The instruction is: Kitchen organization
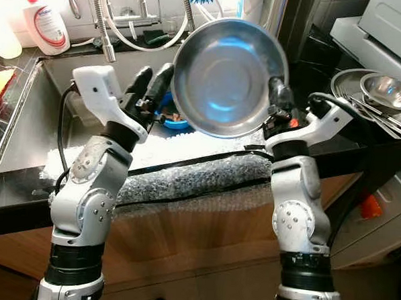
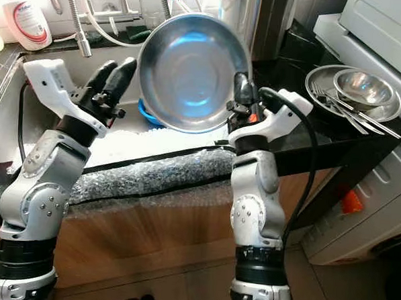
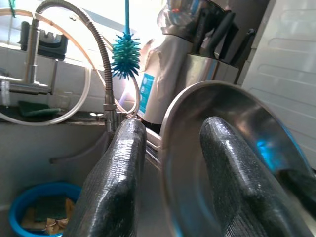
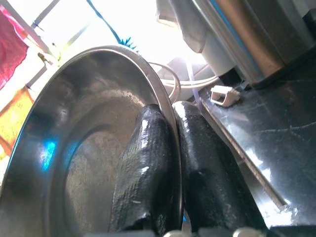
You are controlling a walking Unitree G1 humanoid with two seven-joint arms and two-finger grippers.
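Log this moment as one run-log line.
right gripper: shut on steel bowl rim | bowl: tilted, raised over sink | left gripper: open, just short of opposite rim | next: likely handover

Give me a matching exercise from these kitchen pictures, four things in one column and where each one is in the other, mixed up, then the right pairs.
Things:
1. Steel bowl
2. Blue tub
3. Soap bottle
4. Forks

Places:
A. On the steel plate on the black counter, robot's right
B. Down in the sink
C. Clamped at its rim by the right gripper
D. Behind the sink, robot's left

Pairs: 1-C, 2-B, 3-D, 4-A
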